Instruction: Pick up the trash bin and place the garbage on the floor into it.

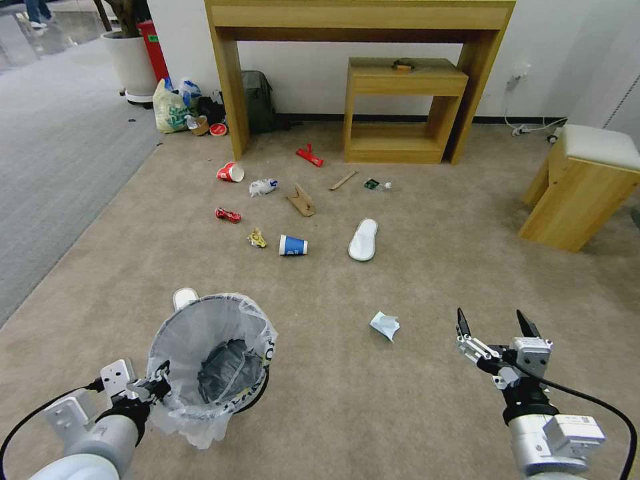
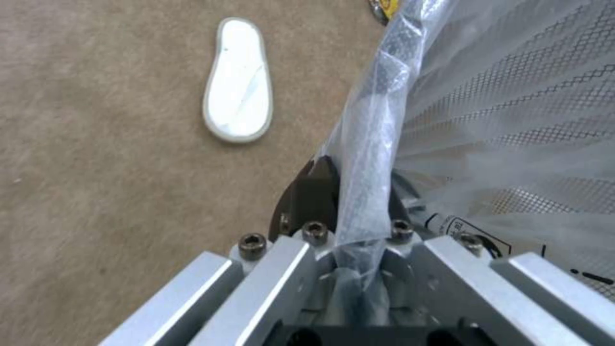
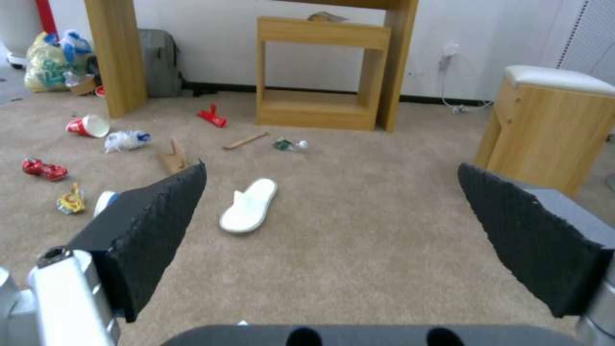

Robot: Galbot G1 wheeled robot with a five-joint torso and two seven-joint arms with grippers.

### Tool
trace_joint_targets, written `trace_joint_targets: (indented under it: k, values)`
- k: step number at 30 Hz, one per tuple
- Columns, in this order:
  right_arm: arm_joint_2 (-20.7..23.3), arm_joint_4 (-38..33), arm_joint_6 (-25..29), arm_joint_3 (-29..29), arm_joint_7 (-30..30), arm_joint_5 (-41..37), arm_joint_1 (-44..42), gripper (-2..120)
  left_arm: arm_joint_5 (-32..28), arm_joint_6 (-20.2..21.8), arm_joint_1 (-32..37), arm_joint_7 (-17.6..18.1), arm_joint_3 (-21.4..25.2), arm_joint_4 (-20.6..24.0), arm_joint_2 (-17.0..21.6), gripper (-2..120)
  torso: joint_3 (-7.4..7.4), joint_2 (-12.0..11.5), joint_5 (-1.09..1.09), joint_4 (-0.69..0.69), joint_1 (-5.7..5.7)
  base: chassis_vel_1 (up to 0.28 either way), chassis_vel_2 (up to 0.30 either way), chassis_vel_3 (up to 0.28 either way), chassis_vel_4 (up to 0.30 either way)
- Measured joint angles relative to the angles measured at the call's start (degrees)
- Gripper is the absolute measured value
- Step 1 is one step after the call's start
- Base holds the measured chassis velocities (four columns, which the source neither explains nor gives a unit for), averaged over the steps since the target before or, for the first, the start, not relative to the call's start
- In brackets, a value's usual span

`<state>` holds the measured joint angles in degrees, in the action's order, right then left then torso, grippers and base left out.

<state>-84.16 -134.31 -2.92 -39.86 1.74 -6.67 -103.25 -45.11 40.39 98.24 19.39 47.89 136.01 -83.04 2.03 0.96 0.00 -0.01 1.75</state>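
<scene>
The black trash bin (image 1: pixel 220 373) with its translucent bag is held up at lower left above the beige floor (image 1: pixel 413 400). My left gripper (image 1: pixel 157 385) is shut on its rim (image 2: pixel 368 144); one finger (image 2: pixel 311 197) presses outside the bag. My right gripper (image 1: pixel 497 325) hovers open at lower right, pads (image 3: pixel 153 230) wide apart. Crumpled paper (image 1: pixel 385 325) lies between the arms. Farther off lie a blue cup (image 1: pixel 293 246), a white slipper (image 1: pixel 364 239), a crushed red can (image 1: pixel 227 215) and a red cup (image 1: pixel 231 173). A second slipper (image 2: pixel 238 108) lies just behind the bin.
A wooden desk (image 1: pixel 230 87) and low shelf (image 1: pixel 400 110) stand against the far wall, a cushioned stool (image 1: pixel 580 187) at right. A shopping bag (image 1: pixel 170 107), grey backpack (image 1: pixel 257 100) and plant pot (image 1: pixel 133 63) sit far left, by grey ribbed carpet (image 1: pixel 60 153).
</scene>
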Motion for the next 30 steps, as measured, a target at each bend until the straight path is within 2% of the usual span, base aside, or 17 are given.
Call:
trace_joint_targets:
  k: [22,28,30]
  values:
    - [0.0,1.5,-0.5,0.2,-0.3,0.3,0.5,100,-0.1,0.3,-0.6,-0.6,-0.3,-0.5,-0.1,0,0.00,0.0,0.00,-0.01,0.00,-0.118,0.112,0.118,-0.116]
    - [3.0,4.2,-2.3,-0.9,-0.5,-0.9,2.1,100,-0.1,0.5,-0.9,-1.2,0.0,-0.7,0.2,0,0.01,0.0,0.00,0.00,0.01,-0.065,0.078,0.063,-0.064]
    - [5.4,5.9,-3.5,-1.7,-2.4,-3.3,2.9,100,-0.1,0.5,-0.9,-1.3,0.1,-0.7,0.3,0,0.00,0.0,0.00,0.00,0.00,0.000,0.000,0.000,0.000]
